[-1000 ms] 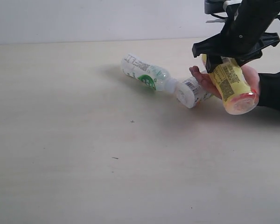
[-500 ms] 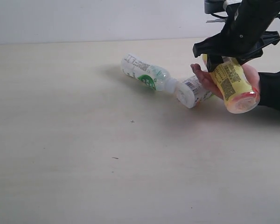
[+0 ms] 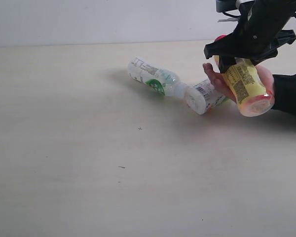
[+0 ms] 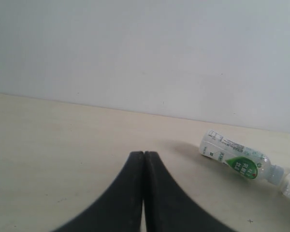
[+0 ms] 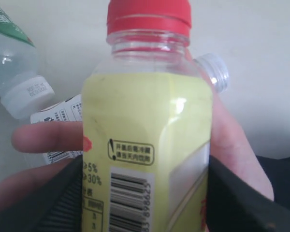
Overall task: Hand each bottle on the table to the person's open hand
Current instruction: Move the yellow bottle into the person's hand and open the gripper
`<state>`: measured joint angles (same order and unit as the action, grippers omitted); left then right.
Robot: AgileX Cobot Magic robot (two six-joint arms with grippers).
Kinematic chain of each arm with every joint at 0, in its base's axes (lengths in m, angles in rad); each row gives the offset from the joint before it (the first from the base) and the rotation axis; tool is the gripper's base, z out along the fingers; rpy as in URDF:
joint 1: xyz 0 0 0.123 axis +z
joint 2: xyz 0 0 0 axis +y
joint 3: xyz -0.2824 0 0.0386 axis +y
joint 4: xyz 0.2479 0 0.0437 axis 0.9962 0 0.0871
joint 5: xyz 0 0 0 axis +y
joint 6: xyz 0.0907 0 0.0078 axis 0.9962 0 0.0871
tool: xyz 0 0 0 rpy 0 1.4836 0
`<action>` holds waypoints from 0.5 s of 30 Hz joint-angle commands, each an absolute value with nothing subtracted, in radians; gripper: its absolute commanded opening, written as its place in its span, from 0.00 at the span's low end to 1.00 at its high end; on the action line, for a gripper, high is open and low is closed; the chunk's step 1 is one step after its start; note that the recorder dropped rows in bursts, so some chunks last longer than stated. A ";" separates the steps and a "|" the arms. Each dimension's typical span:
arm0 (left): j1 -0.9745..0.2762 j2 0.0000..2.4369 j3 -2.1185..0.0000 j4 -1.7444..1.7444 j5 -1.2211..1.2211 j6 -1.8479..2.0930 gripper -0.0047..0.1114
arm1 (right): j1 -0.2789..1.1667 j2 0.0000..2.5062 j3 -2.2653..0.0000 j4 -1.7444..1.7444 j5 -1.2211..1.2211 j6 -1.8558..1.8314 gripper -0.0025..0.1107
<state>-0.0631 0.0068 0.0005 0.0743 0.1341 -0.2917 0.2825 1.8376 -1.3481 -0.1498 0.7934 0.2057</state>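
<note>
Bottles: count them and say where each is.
3: yellow bottle in the right end effector at the hand; green-label bottle lying on the table; white-label bottle beside the hand. Another may hide behind.

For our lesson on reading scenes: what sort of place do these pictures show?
Probably a robot test bench in a lab: a bare pale table against a plain white wall, and the right gripper holding a yellow bottle against a person's hand.
</note>
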 commanded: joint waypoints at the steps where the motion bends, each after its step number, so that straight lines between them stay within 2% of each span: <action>1: -0.070 0.000 0.000 0.079 0.135 -0.292 0.06 | 0.277 1.847 -1.356 -0.168 0.768 0.210 0.52; 6: -0.070 0.000 0.000 0.079 0.135 -0.292 0.06 | 0.277 1.851 -1.356 -0.168 0.763 0.210 0.54; 12: -0.070 0.000 0.000 0.079 0.135 -0.292 0.06 | 0.277 1.851 -1.356 -0.168 0.761 0.210 0.69; 15: -0.070 0.000 0.000 0.079 0.135 -0.292 0.06 | 0.277 1.851 -1.356 -0.168 0.761 0.210 0.70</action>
<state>-0.0631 0.0068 0.0005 0.0743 0.1341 -0.2917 0.2825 1.8501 -1.3481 -0.1553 0.7732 0.2057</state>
